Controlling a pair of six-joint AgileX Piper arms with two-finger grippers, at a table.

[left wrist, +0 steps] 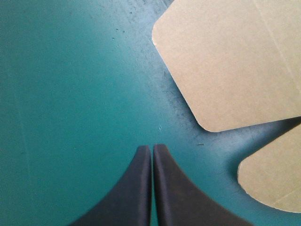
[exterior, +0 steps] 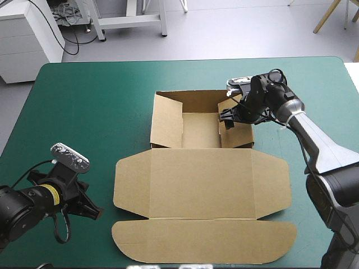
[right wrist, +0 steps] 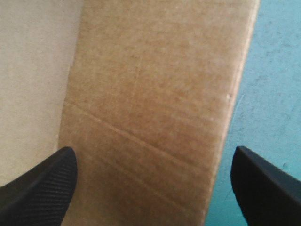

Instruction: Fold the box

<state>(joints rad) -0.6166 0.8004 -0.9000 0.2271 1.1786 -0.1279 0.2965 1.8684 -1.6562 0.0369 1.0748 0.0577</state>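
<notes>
Right wrist view puts the black fingers of the right gripper wide apart with nothing pinched. One stands on each side of a panel of the brown box. A slanted crease crosses that panel. Paler board of the box's inside lies on one side of it, and the teal-green cover on the other.

In the left wrist view, the left gripper has its two fingers pressed together into a single point and holds nothing. Bare cover lies under it and ahead of it. Farther ahead and to the right are two rounded board corners, near each other with a strip of cover between them.

From the high view, the right gripper is over the box's right wall, in the far half of the box. The left gripper is raised near the table's near-left corner, apart from the board.

The box lies in the middle of the table. Its far part has walls raised around a floor. Its near part is flat: a wide lid panel with a flap on each side and a long rounded flap along the near edge.
</notes>
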